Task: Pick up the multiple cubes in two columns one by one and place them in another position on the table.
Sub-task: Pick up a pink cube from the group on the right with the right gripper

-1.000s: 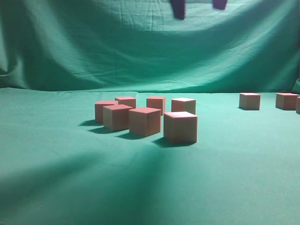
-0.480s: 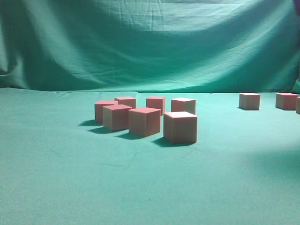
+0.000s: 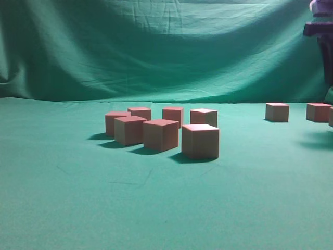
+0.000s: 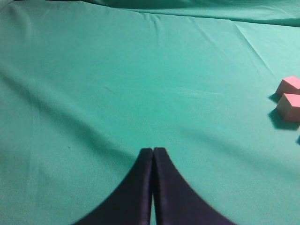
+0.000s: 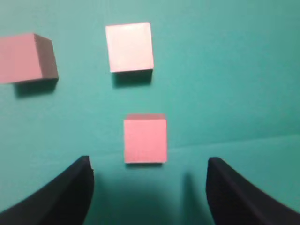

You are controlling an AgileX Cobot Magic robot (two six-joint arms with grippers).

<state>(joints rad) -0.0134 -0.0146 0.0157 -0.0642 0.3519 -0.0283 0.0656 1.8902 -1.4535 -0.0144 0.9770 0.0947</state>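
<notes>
In the right wrist view we see the right pincer [image 5: 147, 187] with its jaws wide apart and nothing between them, above three pink cubes on the green table [image 5: 234, 70]. The nearest cube [image 5: 145, 138] lies at lower centre, just ahead of the jaws and free of them. We judge that this cube is still waiting to be picked up, at the right edge of the exterior view. The left pincer [image 4: 153, 161] is pressed closed and holds nothing. Seven cubes [image 3: 161, 134] stand in two rows at the centre of the exterior view. The next move calls for lowering onto the nearest cube at the right edge and closing on it without pushing its neighbours.
</notes>
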